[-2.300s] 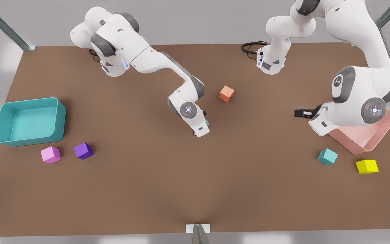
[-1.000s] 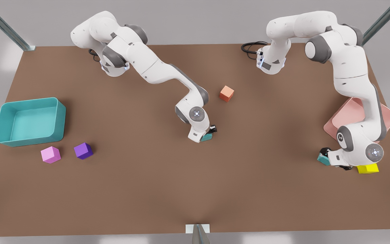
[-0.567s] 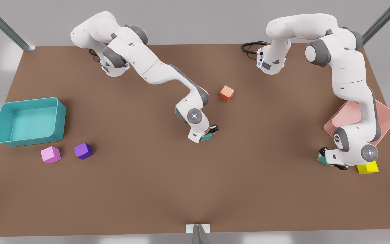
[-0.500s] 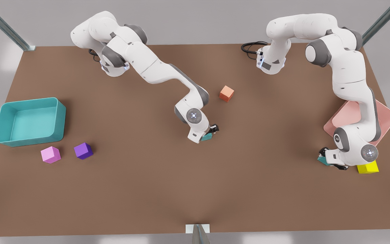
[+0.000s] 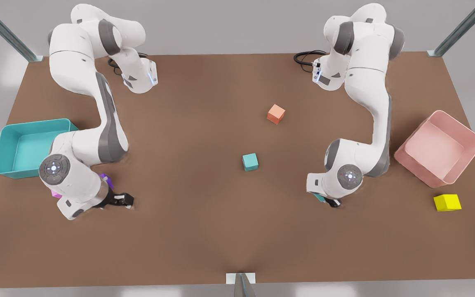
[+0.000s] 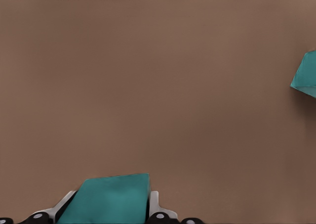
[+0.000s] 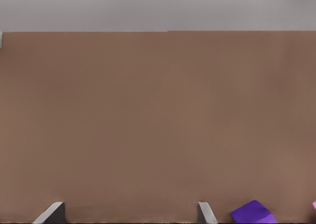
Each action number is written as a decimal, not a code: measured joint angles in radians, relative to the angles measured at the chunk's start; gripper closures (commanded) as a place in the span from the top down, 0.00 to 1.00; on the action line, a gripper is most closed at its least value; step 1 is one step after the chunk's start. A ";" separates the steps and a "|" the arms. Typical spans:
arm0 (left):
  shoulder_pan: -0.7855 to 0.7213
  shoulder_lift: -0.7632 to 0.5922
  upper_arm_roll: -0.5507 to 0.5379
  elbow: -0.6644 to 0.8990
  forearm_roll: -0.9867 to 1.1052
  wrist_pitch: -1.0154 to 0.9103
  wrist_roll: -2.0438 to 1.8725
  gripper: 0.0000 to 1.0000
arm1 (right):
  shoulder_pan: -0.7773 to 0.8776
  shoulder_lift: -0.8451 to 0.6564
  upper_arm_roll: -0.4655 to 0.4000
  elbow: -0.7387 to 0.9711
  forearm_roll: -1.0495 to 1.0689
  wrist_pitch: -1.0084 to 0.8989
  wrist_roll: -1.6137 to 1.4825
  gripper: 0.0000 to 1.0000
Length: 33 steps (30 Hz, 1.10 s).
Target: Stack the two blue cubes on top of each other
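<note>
Front view: one blue cube (image 5: 250, 161) is seen lying free near the middle of the desk (image 5: 204, 231), with an orange cube (image 5: 276, 113) beyond it toward the far edge. The second blue cube (image 6: 109, 199) is held between the fingers of the left pincer (image 5: 327, 201), which is lowered toward the desk's near edge on the front view's right; in the left wrist view the free cube (image 6: 305, 74) is visible well apart from it. The right pincer (image 5: 123, 201) is held spread wide and empty near the desk's near edge on the front view's left, just beside a purple cube (image 7: 253, 212). A teal bin (image 5: 12, 170) stands at that side, a pink bin (image 5: 464, 165) and a yellow cube (image 5: 447, 202) at the other.
</note>
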State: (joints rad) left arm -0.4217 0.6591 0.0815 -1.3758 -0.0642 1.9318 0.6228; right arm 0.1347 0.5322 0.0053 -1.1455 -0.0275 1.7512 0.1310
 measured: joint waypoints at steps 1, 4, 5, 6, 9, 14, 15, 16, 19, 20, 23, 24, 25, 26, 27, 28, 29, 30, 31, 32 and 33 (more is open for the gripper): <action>-0.054 0.002 -0.018 0.020 -0.034 -0.020 -0.079 0.68 | -0.010 -0.079 -0.006 -0.032 -0.013 -0.066 -0.025 1.00; -0.163 0.038 -0.047 0.083 -0.096 -0.052 -0.310 0.68 | -0.027 -0.356 -0.040 -0.349 -0.019 -0.150 -0.087 1.00; -0.180 0.054 -0.055 0.093 -0.107 -0.049 -0.382 0.68 | -0.032 -0.393 -0.046 -0.401 -0.019 -0.159 -0.103 1.00; -0.193 0.066 -0.059 0.098 -0.116 -0.043 -0.451 0.68 | -0.037 -0.411 -0.045 -0.426 -0.021 -0.168 -0.116 1.00; -0.212 0.078 -0.093 0.093 -0.132 -0.031 -0.639 0.68 | -0.024 -0.414 -0.042 -0.442 -0.026 -0.191 -0.143 1.00; -0.289 0.058 -0.113 0.004 -0.134 0.000 -0.896 0.68 | -0.011 -0.397 -0.040 -0.420 -0.031 -0.211 -0.169 1.00; -0.294 0.049 -0.114 -0.018 -0.134 0.012 -0.939 0.68 | -0.012 -0.393 -0.040 -0.413 -0.033 -0.214 -0.172 1.00; -0.293 0.044 -0.114 -0.029 -0.134 0.022 -0.980 0.68 | -0.013 -0.391 -0.039 -0.409 -0.034 -0.216 -0.175 1.00; -0.286 0.032 -0.114 -0.072 -0.134 0.043 -1.090 0.68 | -0.014 -0.389 -0.039 -0.406 -0.036 -0.221 -0.183 1.00; -0.280 0.030 -0.114 -0.080 -0.133 0.048 -1.123 0.68 | -0.014 -0.388 -0.039 -0.406 -0.036 -0.222 -0.185 1.00; -0.274 0.028 -0.114 -0.100 -0.131 0.059 -1.211 0.68 | -0.013 -0.387 -0.039 -0.406 -0.036 -0.226 -0.191 1.00; -0.273 0.028 -0.114 -0.103 -0.131 0.061 -1.237 0.68 | -0.013 -0.387 -0.039 -0.406 -0.036 -0.227 -0.193 1.00; -0.273 0.029 -0.113 -0.106 -0.131 0.063 -1.262 0.68 | -0.013 -0.387 -0.039 -0.406 -0.036 -0.228 -0.194 1.00; -0.270 0.028 -0.113 -0.111 -0.128 0.064 -1.286 0.68 | -0.013 -0.386 -0.039 -0.406 -0.036 -0.229 -0.196 1.00; -0.266 0.028 -0.114 -0.115 -0.125 0.064 -1.308 0.69 | -0.010 -0.386 -0.039 -0.406 -0.036 -0.230 -0.197 1.00; -0.260 0.025 -0.114 -0.119 -0.122 0.064 -1.329 0.69 | -0.007 -0.386 -0.039 -0.406 -0.036 -0.230 -0.199 1.00; -0.257 0.023 -0.114 -0.124 -0.119 0.063 -1.349 0.69 | -0.004 -0.385 -0.039 -0.406 -0.036 -0.231 -0.200 1.00; -0.256 0.022 -0.114 -0.127 -0.118 0.063 -1.367 0.69 | -0.001 -0.383 -0.039 -0.406 -0.036 -0.231 -0.201 1.00; -0.255 0.022 -0.114 -0.128 -0.116 0.063 -1.385 0.69 | 0.001 -0.382 -0.039 -0.406 -0.036 -0.232 -0.202 1.00; -0.255 0.022 -0.114 -0.129 -0.116 0.063 -1.402 0.69 | 0.003 -0.381 -0.039 -0.406 -0.036 -0.232 -0.203 1.00; -0.255 0.022 -0.114 -0.129 -0.115 0.063 -1.418 0.69 | 0.003 -0.381 -0.039 -0.406 -0.036 -0.232 -0.204 1.00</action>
State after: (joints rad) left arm -0.6766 0.6808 -0.0322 -1.5049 -0.1790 1.9944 -0.7951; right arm 0.1379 0.1511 -0.0335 -1.5513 -0.0635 1.5190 -0.0731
